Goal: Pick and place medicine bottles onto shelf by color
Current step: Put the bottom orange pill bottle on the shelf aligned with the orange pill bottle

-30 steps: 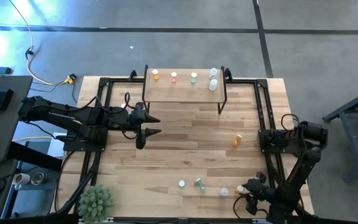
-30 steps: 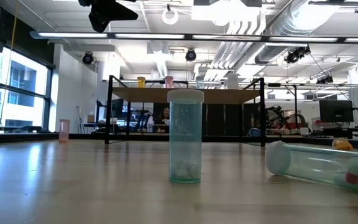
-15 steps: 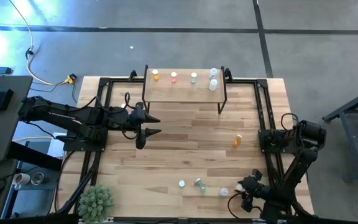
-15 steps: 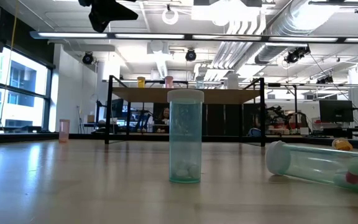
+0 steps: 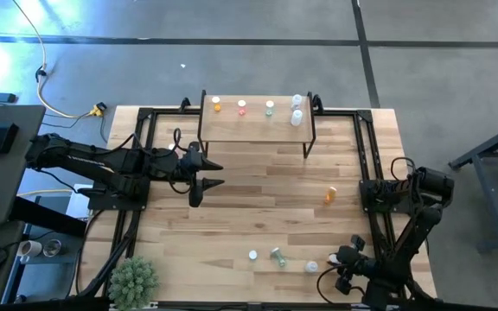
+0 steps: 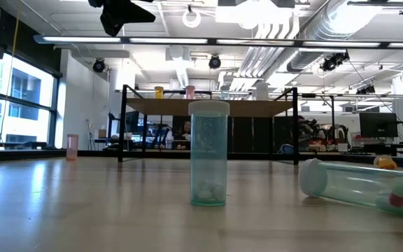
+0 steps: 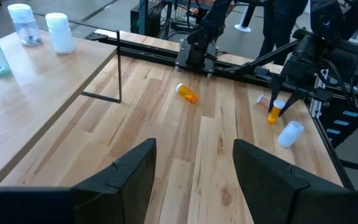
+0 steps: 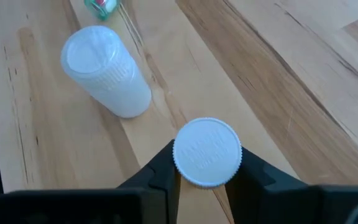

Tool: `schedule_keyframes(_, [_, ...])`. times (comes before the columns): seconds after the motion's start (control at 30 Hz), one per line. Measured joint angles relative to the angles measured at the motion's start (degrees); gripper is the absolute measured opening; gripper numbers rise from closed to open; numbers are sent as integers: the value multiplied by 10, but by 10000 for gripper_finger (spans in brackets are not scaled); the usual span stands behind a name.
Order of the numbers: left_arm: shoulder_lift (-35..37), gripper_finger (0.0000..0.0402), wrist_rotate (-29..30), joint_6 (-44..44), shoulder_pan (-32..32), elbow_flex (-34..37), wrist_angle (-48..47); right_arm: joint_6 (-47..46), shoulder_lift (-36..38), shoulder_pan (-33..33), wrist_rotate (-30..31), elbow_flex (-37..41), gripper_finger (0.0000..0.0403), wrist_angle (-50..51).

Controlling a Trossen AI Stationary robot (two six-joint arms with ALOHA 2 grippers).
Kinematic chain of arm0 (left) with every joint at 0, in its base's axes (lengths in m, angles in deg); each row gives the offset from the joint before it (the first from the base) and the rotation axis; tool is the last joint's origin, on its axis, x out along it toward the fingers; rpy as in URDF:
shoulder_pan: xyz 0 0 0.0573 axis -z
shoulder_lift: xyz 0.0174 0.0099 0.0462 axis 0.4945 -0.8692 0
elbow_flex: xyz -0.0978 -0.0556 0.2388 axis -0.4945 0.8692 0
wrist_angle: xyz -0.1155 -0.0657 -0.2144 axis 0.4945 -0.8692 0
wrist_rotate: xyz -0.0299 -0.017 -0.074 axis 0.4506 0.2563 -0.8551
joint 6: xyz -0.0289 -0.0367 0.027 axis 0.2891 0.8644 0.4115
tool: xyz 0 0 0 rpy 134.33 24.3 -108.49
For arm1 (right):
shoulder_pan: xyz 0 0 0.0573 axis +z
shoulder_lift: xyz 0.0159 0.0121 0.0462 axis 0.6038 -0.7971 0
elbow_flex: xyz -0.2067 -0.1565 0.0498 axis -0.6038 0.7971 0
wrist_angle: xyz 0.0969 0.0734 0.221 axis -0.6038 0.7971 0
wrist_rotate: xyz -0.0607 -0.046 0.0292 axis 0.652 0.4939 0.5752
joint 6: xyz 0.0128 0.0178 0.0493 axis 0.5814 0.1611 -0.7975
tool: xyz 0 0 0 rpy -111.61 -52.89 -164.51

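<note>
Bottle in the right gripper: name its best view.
Right wrist view: the bottle, white cap close up, sits clamped in the right gripper. The left wrist view shows it far off, orange. High view shows it only small, at the fingertips; low view misses it.

A: Body of white-capped bottle (image 8: 207, 151) hidden under its cap in right wrist view; colour unreadable.
B: Lying clear cylindrical bottle (image 6: 359, 185) cut by low view's edge. Small shelf-top bottles (image 5: 269, 107) too tiny for contents.

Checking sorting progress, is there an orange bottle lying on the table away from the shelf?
Yes, one orange bottle lies on the table, apart from the shelf.
</note>
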Motion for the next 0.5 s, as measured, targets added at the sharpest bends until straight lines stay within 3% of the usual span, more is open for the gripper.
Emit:
schedule_keyframes(0.3, [0,204,-5,-24,0,0,0,-53,26,-3,40,0,87,32])
schedule_keyframes(0.5, [0,204,-4,-44,0,0,-16,-49,70,-40,73,0,87,52])
